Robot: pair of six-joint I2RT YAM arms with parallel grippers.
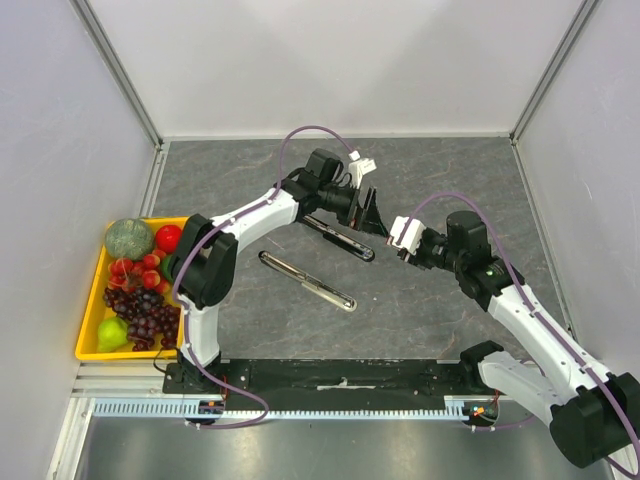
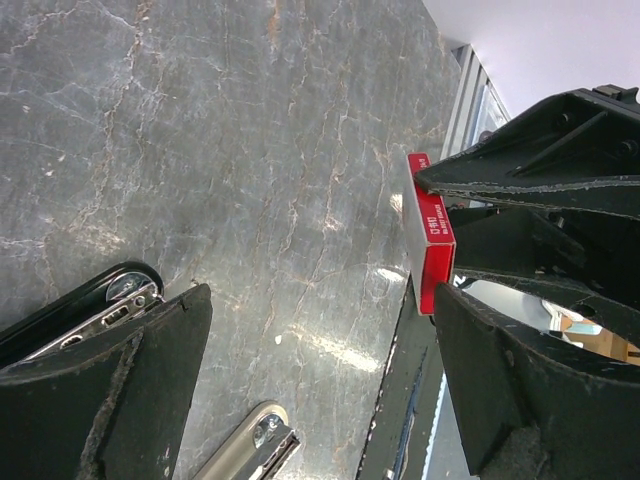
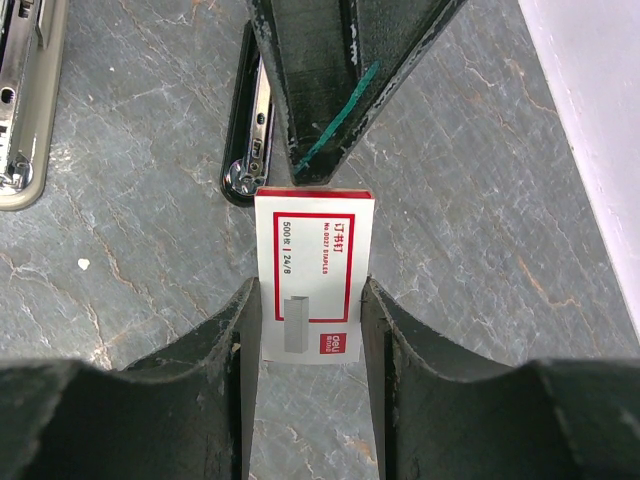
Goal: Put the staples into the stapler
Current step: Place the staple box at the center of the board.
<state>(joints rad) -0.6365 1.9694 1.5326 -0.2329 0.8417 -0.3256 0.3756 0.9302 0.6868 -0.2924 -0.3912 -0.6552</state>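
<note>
The right arm's jaws are clamped on the sides of the staples box [image 3: 312,270], holding it label-up over the desk [image 1: 430,170] at mid-right, probably so its far end can be worked open. One finger [image 3: 320,90] of the left arm's jaws, which are spread apart, meets that end. The two staplers lie open just to the left, not yet loaded.

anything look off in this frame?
No: the black stapler and the silver stapler lie side by side but apart on the table. The staples box sits straight in the right gripper.
</note>
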